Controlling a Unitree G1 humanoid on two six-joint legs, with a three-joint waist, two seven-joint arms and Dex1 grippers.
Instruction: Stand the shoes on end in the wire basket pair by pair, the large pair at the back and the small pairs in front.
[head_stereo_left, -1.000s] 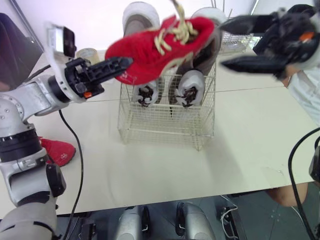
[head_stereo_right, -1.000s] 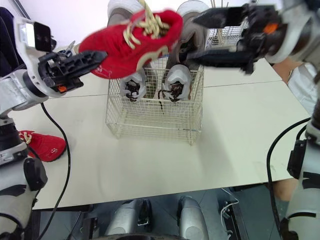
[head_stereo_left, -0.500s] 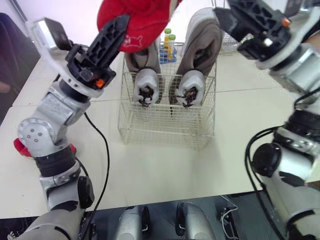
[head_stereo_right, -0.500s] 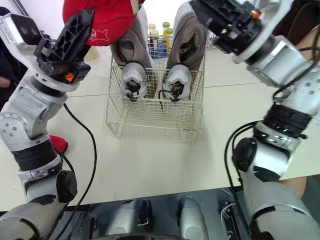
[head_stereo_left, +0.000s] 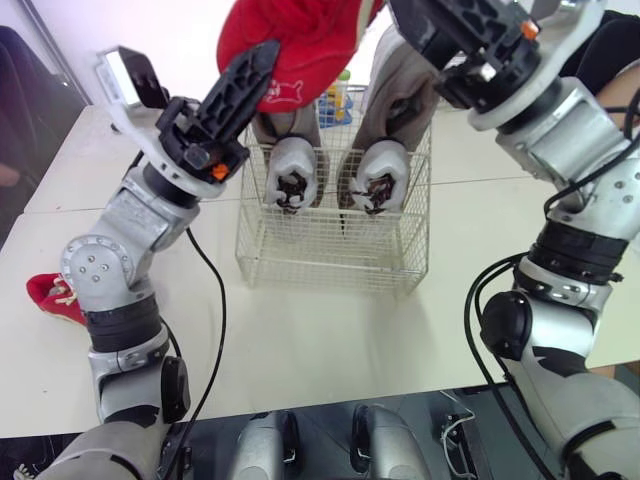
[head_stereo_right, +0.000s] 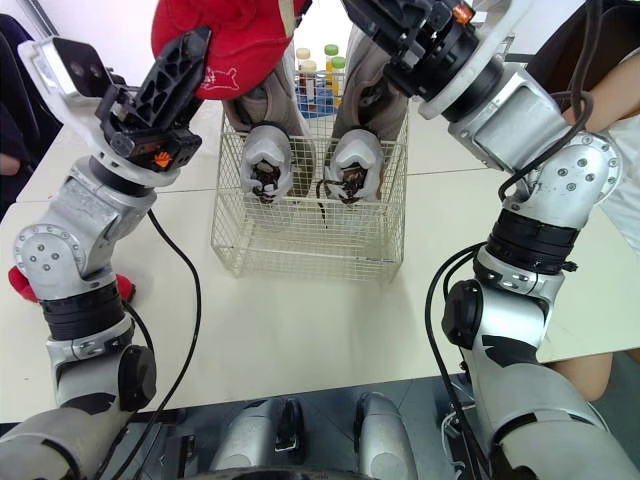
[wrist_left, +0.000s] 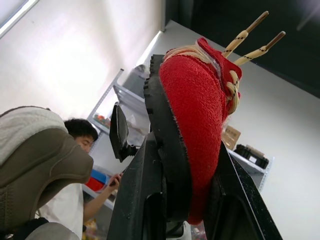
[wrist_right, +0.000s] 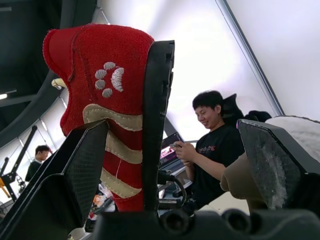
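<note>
Red shoe (head_stereo_left: 295, 45) hangs in the air above the far left corner of the wire basket (head_stereo_left: 330, 250), clear of the wire. The left gripper (wrist_left: 187, 165) is clenched on it: in the left wrist view one black finger (wrist_left: 142, 190) presses the black sole and the other lies against the red upper, with the laces poking out past the toe end. The right gripper (wrist_right: 172, 130) is raised beside the same shoe with its fingers spread wide; the shoe stands between them, close to one finger and apart from the other, so this claw is released.

Inside the basket, the large grey-brown pair (head_stereo_left: 400, 80) stands on end along the far side, and a small white pair (head_stereo_left: 378, 170) stands on end just in front of it, openings facing near. The near part of the basket is bare wire. A second red shoe (head_stereo_left: 55, 297) lies on the table (head_stereo_left: 330, 330) well to the left of the basket. Some bottles (head_stereo_right: 318, 75) stand beyond the basket. A seated person (wrist_right: 212, 135) is in the background.
</note>
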